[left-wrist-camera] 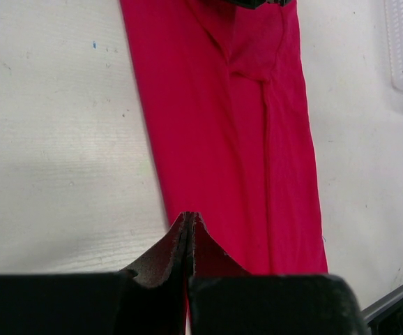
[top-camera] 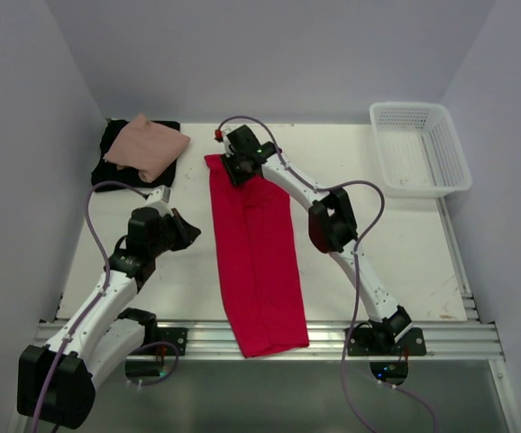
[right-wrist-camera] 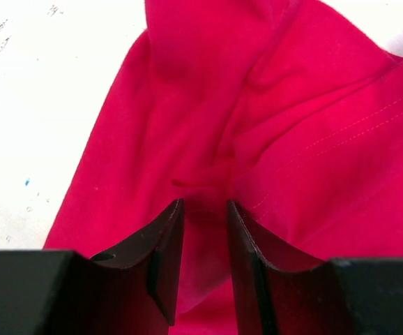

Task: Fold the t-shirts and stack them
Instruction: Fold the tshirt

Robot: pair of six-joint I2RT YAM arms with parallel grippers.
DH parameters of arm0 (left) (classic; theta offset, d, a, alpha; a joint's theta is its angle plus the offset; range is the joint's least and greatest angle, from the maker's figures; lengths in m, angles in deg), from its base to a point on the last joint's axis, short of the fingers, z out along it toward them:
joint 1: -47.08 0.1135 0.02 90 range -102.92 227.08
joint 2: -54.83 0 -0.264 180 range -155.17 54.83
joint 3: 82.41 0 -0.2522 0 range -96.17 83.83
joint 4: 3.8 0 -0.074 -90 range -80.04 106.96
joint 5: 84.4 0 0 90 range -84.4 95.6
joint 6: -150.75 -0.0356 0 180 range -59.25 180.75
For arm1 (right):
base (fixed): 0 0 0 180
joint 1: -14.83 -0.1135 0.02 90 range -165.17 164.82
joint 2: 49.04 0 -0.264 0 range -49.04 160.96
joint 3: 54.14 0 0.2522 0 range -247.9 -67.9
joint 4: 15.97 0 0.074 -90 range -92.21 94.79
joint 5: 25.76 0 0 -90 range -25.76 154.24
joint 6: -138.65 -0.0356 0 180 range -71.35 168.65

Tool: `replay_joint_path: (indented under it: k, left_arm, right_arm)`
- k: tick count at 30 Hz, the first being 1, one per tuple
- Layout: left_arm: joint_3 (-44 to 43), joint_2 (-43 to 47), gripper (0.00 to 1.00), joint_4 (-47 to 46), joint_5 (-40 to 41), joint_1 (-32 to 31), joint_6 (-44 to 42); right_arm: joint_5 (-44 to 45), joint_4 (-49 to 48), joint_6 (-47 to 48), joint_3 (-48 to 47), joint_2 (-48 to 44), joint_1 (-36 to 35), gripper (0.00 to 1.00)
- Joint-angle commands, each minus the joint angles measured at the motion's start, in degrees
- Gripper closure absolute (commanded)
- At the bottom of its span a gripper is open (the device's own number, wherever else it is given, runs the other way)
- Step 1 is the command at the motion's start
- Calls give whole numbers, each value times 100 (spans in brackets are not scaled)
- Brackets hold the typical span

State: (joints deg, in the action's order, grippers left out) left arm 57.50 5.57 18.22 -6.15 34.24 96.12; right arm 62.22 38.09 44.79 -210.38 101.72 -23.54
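Observation:
The red t-shirt (top-camera: 256, 253) lies folded into a long narrow strip down the middle of the table, its near end over the front rail. My right gripper (top-camera: 239, 169) is at its far end, jaws part open over a bunched fold of red cloth (right-wrist-camera: 208, 139); the gripper (right-wrist-camera: 205, 206) has creases running out from it. My left gripper (top-camera: 185, 230) is shut and empty, just left of the strip; in the left wrist view its tips (left-wrist-camera: 189, 216) sit at the red shirt's (left-wrist-camera: 215, 139) left edge. The folded salmon-pink t-shirt (top-camera: 152, 144) rests on the black t-shirt (top-camera: 114, 153) at the far left.
A white lattice basket (top-camera: 420, 149) stands at the far right corner. The aluminium rail (top-camera: 441, 338) runs along the table's near edge. Grey walls close in the left, right and back sides.

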Motion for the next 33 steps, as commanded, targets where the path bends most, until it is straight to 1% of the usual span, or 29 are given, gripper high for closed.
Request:
replay_joint_path:
  k: [1,16,28,33]
  left_arm:
    - [101,109,100,-60,-12,-25,57]
    - [189,144,100,-95,6,-25,92]
    - [242,65,100,-227,6,-25,119]
    - [242,13,100,-271,15,-25,110]
  right_arm:
    - [97,-180,-71,-149,76,110,66]
    - [-412,-162,-309,115,164,198,71]
    - [-870,-522,-335,606,-564,155,68]
    - [-940,-593,-273,651,-662,49,68]
